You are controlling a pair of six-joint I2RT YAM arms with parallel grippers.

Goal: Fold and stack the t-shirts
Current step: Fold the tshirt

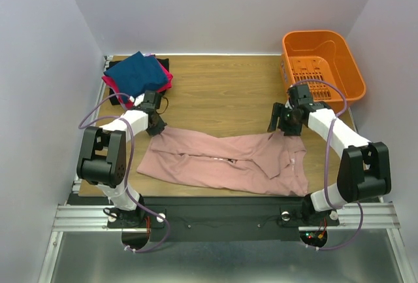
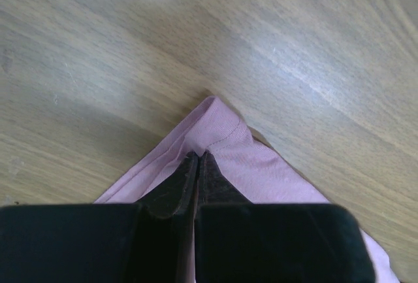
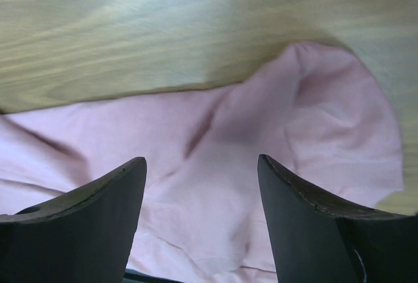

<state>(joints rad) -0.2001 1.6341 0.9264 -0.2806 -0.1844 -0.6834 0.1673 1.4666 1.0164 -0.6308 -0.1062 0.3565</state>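
Observation:
The dusty-pink t-shirt (image 1: 225, 162) lies spread and rumpled across the near part of the wooden table. My left gripper (image 1: 157, 125) is shut on its far-left corner; in the left wrist view the jaws (image 2: 198, 159) pinch the hemmed pink corner (image 2: 225, 133) close to the table. My right gripper (image 1: 277, 126) is open over the shirt's far-right edge; in the right wrist view its fingers (image 3: 199, 165) stand wide apart above pink cloth (image 3: 215, 165). A folded navy-blue shirt (image 1: 135, 74) lies on top of magenta (image 1: 165, 84) and black ones at the far left.
An orange plastic basket (image 1: 323, 64) stands at the far right corner. White walls close in the table on the left, back and right. Bare wood (image 1: 222, 93) shows between the stack and the basket.

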